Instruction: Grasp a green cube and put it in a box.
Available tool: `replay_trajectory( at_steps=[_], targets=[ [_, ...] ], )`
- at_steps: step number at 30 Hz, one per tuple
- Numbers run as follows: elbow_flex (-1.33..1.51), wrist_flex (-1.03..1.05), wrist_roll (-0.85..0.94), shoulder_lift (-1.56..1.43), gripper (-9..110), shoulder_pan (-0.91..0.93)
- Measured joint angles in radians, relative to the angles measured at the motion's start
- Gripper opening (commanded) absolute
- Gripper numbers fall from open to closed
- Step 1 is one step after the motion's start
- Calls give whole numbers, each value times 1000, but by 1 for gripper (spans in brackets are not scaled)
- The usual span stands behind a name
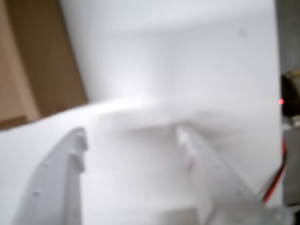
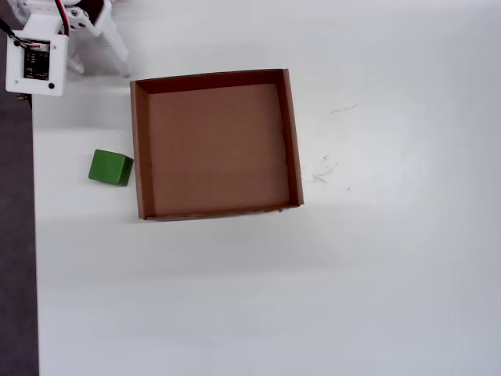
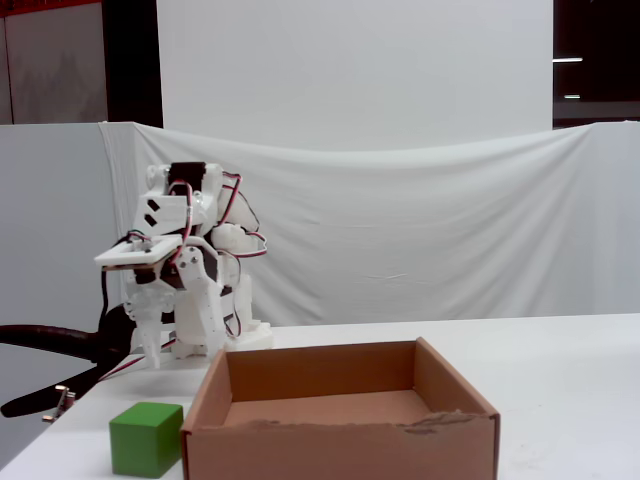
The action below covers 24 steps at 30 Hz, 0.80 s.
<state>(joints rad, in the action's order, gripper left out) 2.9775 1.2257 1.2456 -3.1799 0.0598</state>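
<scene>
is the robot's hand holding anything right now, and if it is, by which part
Nothing is held. In the wrist view the hand is open and empty; the green cube sits on the table beside the box.

One green cube (image 2: 109, 168), on desk (image 2: 313, 298) just left of box in overhead view. One brown cardboard box (image 2: 139, 149), square, open-topped, holding zero items. One white robot arm (image 3: 185, 275), folded at desk's far left corner in fixed view. Two white fingers (image 1: 61, 173) in wrist view. One desk. One white backdrop cloth (image 3: 400, 230).
</scene>
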Motion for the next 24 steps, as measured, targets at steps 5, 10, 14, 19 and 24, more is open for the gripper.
replay_trajectory(
  at_steps=[5,10,14,19,24],
  targets=[
    [0,11,-67,0,27,2],
    [0,12,-72,0,27,2],
    [0,12,-72,0,27,2],
    [0,12,-72,0,27,2],
    [0,12,-72,0,27,2]
  ],
)
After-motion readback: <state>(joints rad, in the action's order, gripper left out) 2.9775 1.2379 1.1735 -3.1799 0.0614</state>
